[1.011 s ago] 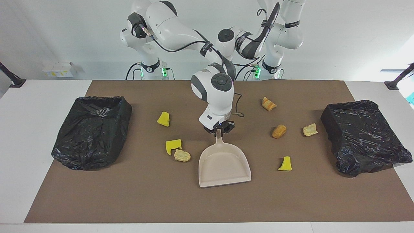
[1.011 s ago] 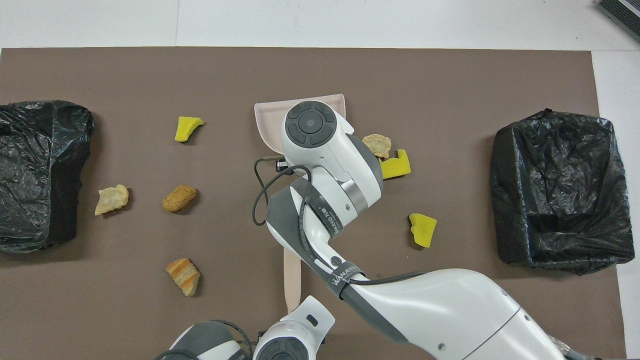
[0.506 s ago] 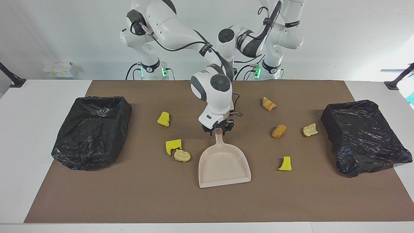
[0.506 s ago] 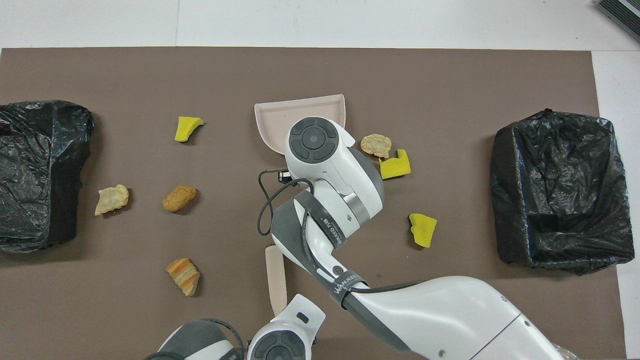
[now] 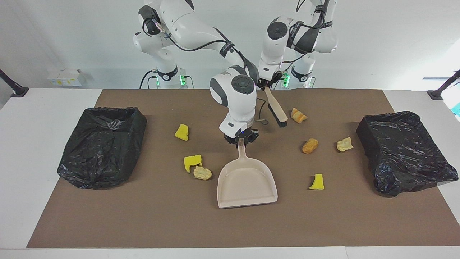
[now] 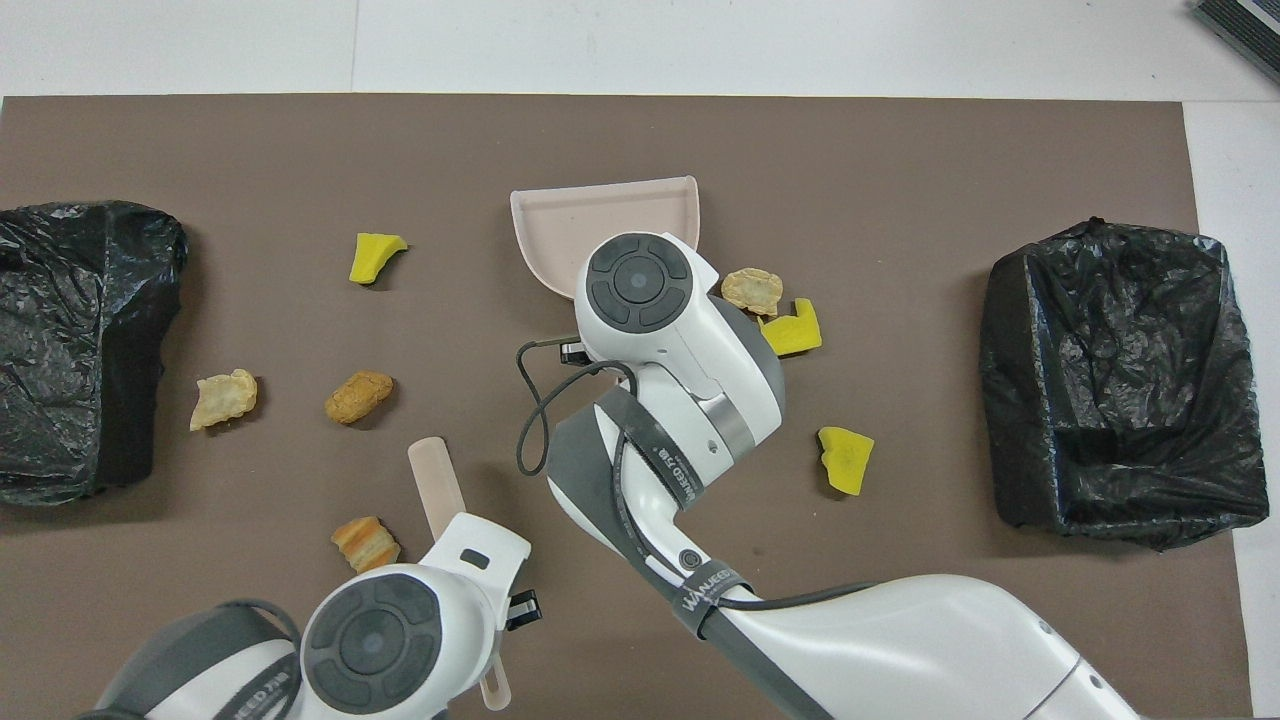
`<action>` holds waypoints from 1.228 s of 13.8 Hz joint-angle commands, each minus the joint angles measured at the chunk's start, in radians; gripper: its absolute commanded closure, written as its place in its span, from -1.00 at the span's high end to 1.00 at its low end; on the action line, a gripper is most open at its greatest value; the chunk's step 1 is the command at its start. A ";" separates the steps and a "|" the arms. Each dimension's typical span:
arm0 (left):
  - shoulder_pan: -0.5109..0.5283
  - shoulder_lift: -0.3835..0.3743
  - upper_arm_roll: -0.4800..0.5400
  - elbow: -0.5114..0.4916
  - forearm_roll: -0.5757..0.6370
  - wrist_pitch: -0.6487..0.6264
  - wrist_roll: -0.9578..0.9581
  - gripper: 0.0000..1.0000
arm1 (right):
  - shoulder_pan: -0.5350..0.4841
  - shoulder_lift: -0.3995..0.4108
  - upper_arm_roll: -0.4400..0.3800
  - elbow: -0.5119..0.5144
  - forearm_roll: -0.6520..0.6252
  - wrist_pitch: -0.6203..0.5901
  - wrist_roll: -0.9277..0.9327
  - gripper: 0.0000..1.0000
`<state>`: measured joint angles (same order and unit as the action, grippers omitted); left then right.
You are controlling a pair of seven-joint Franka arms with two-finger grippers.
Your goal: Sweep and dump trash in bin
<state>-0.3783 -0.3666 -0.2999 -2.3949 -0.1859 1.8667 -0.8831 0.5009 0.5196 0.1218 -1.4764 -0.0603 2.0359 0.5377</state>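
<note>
We count seven pieces of trash on the brown mat (image 5: pixel 143 223). Toward the right arm's end lie a yellow chunk (image 5: pixel 182 132), a second yellow chunk (image 5: pixel 192 162) and, touching it, a pale bread lump (image 5: pixel 202 173) just beside the dustpan (image 5: pixel 247 181). Toward the left arm's end we see a striped bread piece (image 5: pixel 298 115) nearest to the robots, then a golden-brown lump (image 5: pixel 309 145), a pale crust (image 5: pixel 344 144) near the bin there, and a yellow wedge (image 5: pixel 317 182) farthest from the robots.

The dustpan lies in the middle of the mat, its open mouth pointing away from the robots. The right gripper (image 5: pixel 241 141) is down at the end of the dustpan's handle and its fingers look closed on it. The left gripper (image 5: pixel 266 84) is up in the air over the mat's edge closest to the robots, and it is closed on the handle of the brush (image 5: pixel 276 107). The brush hangs tilted, with its dark bristles low, just beside the striped bread piece.

One black-lined bin (image 5: pixel 102 145) stands at the right arm's end of the table and another black-lined bin (image 5: pixel 404 151) at the left arm's end.
</note>
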 commanded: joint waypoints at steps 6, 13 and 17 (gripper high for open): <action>0.358 0.052 -0.013 0.111 0.091 -0.052 0.324 -1.00 | -0.146 -0.110 0.007 -0.036 0.016 -0.195 -0.722 -1.00; 0.550 0.210 -0.010 0.264 0.287 -0.032 0.573 -1.00 | -0.177 -0.160 0.006 -0.085 -0.048 -0.327 -1.307 -1.00; 0.631 0.252 -0.012 0.252 0.347 0.002 0.653 -1.00 | -0.139 -0.256 0.007 -0.267 -0.159 -0.248 -1.412 -1.00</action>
<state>0.2055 -0.1418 -0.2988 -2.1523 0.1344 1.8503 -0.2751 0.3738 0.3480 0.1250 -1.6063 -0.1852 1.7224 -0.7942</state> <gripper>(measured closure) 0.744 0.683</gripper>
